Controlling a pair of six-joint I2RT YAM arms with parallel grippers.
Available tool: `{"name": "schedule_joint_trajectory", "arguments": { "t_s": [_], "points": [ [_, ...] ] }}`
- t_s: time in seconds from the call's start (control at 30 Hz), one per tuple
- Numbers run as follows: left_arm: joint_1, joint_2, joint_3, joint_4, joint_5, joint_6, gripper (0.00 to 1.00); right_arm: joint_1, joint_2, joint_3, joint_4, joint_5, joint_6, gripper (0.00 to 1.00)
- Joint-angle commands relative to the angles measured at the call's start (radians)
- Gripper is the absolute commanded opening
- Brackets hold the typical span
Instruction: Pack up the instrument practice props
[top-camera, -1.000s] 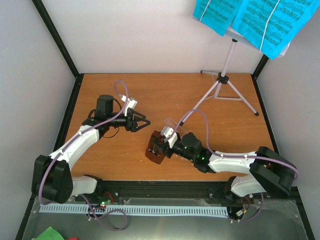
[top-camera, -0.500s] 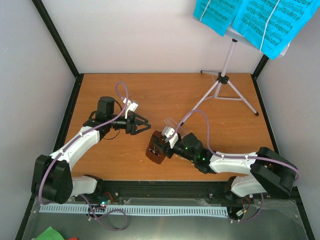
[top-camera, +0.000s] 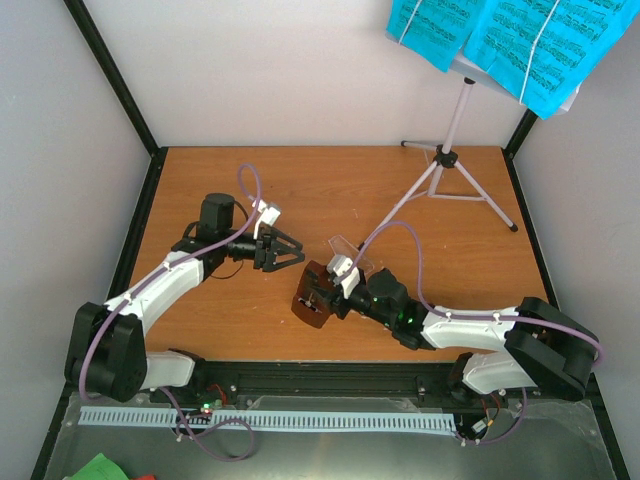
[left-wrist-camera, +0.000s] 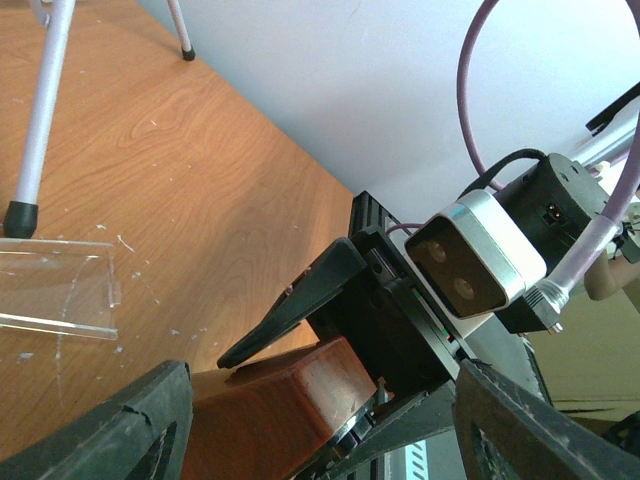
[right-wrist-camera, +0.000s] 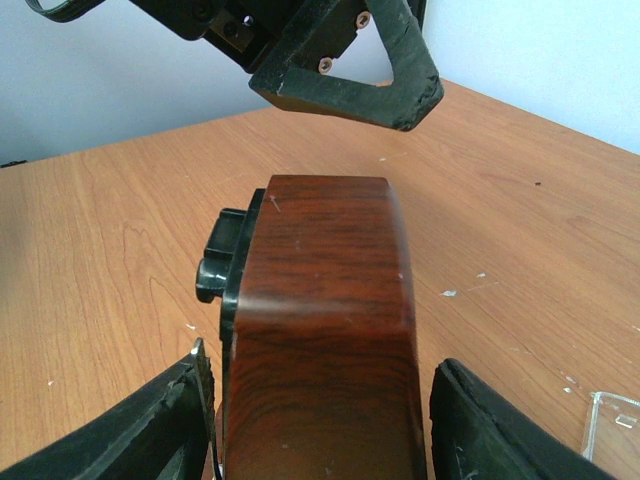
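Observation:
The dark red-brown metronome (top-camera: 308, 310) lies low over the table's front middle, and my right gripper (top-camera: 318, 295) is shut on it. In the right wrist view its wood face (right-wrist-camera: 320, 300) fills the space between my right gripper (right-wrist-camera: 320, 400) jaws. My left gripper (top-camera: 296, 252) stands open just left of it, pointing at it. In the left wrist view the metronome (left-wrist-camera: 270, 410) sits ahead between the spread left gripper (left-wrist-camera: 315, 400) fingers. The clear cover (top-camera: 345, 248) lies flat on the table beside it. The silver music stand (top-camera: 450, 160) stands at the back right, carrying the cyan sheet music (top-camera: 520, 40).
The stand's tripod legs (top-camera: 480, 195) spread over the back right of the wooden table (top-camera: 330, 190), one foot near the clear cover (left-wrist-camera: 55, 285). Grey walls and black frame posts (top-camera: 115, 80) close in the sides and back.
My left gripper has moved right, closer to the metronome, its fingers a little less spread. The right gripper and the metronome have barely shifted.

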Motion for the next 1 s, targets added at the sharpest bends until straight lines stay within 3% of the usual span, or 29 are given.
{"name": "schedule_joint_trajectory", "arguments": {
  "t_s": [0.0, 0.97],
  "points": [
    [-0.02, 0.02, 0.002, 0.025, 0.04, 0.005, 0.72, 0.006, -0.01, 0.02, -0.041, 0.049, 0.007, 0.58],
    [-0.054, 0.083, 0.016, 0.006, 0.079, 0.016, 0.68, 0.006, 0.039, 0.061, -0.075, 0.127, 0.026, 0.56]
  ]
}}
